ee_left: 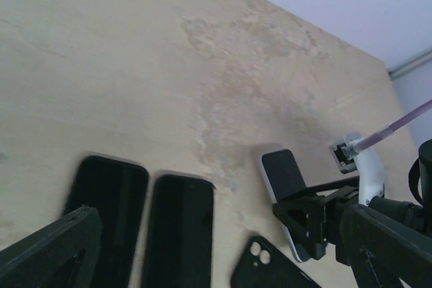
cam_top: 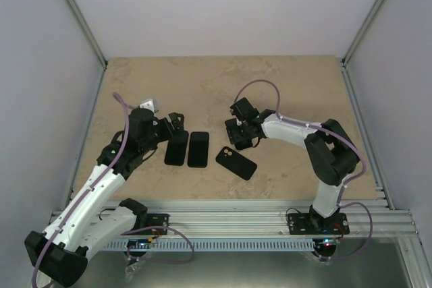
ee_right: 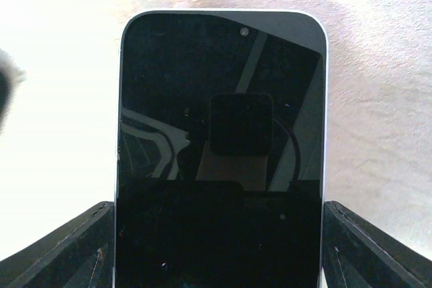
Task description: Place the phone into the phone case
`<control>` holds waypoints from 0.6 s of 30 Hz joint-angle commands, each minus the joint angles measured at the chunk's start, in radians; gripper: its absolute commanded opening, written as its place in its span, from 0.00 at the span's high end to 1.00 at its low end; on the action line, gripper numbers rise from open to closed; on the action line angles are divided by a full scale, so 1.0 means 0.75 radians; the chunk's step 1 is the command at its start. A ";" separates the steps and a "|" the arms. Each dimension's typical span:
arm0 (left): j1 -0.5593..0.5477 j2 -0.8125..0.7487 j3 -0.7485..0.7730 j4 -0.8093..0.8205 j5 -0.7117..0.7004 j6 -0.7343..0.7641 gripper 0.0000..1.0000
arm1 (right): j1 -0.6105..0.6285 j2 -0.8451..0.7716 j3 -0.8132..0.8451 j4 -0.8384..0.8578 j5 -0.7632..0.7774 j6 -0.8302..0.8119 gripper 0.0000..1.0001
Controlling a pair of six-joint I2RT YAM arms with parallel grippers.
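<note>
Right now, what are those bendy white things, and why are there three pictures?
Those are two robot arms with two-finger grippers. One picture looks down from above; the others come from a camera on each wrist. The right gripper pinches a white-edged phone with a black screen. The left gripper is open and empty. On the beige table lie a black phone case with camera holes and two flat black rectangles, phones or cases, I can't tell.
</note>
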 commanded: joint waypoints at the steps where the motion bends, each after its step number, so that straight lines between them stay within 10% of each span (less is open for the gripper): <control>1: 0.008 -0.005 -0.083 0.176 0.212 -0.124 0.01 | 0.051 -0.156 -0.068 0.084 -0.019 -0.006 0.69; 18: 0.007 0.098 -0.499 0.878 0.748 -0.460 0.05 | 0.276 -0.593 -0.364 0.403 -0.054 -0.032 0.75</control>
